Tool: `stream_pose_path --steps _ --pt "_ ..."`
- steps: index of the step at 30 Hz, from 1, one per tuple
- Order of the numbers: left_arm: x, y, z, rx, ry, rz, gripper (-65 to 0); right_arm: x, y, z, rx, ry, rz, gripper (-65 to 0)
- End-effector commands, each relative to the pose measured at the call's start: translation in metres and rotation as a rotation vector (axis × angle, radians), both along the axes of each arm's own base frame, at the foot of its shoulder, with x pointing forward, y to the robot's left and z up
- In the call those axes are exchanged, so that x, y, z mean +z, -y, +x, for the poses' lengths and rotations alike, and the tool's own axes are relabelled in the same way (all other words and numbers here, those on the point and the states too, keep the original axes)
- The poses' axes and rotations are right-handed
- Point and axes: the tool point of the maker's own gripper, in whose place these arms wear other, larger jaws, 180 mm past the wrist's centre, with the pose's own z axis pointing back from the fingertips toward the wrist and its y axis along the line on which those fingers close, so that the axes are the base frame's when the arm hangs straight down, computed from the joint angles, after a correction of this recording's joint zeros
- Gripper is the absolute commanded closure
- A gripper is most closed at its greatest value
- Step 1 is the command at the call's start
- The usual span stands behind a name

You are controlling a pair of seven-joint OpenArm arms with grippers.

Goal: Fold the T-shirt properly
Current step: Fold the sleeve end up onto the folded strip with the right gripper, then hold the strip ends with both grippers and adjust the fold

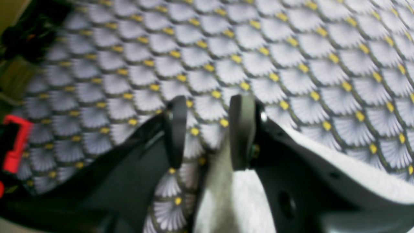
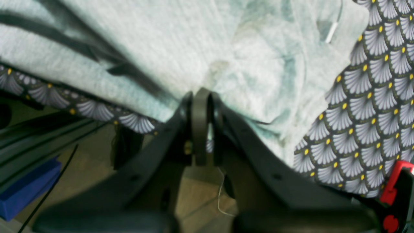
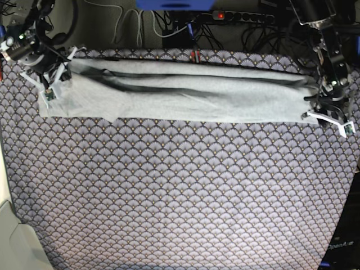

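Two hands sit at opposite ends of the T-shirt (image 3: 185, 93), which lies as a long, narrow grey band across the upper part of the base view, on the fan-patterned tablecloth (image 3: 180, 191) that covers the counter. Your right hand (image 2: 201, 97), at the upper left of the base view, is clenched on the shirt's edge; in its wrist view the fingers meet right where the grey cloth bunches at the tablecloth's border. Your left hand (image 1: 208, 129), at the right end of the band, has its fingers parted, with a flap of grey cloth lying below and beside one finger and nothing pinched between them, so it looks released. As for progress, you seem to have the shirt folded lengthwise at least once: the band is slim, with dark creases running along it and a looser, wider patch near the upper left. What looks left is smoothing those wrinkles, tidying the left end, and then folding the band crosswise into a compact stack. Judged from this, you are perhaps midway, not near the finish.
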Motion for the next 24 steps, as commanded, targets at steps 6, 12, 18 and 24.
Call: stream_pose_path --steps 6,12,18,24 --pt "0.009 -0.007 -0.003 -0.007 0.018 0.030 -22.3 0.006 -0.002 0.004 0.000 0.034 0.008 0.0" --pt "0.001 -0.008 -0.011 0.002 -0.005 0.022 -22.5 0.005 -0.002 0.004 0.000 0.029 0.008 0.0" --pt "0.003 -0.010 -0.011 0.009 -0.001 0.023 -22.6 -0.002 -0.001 -0.006 -0.005 -0.004 0.012 0.0" --pt "0.000 -0.007 -0.011 0.013 0.010 -0.013 -22.6 -0.011 -0.005 -0.013 -0.020 -0.030 0.034 0.0"
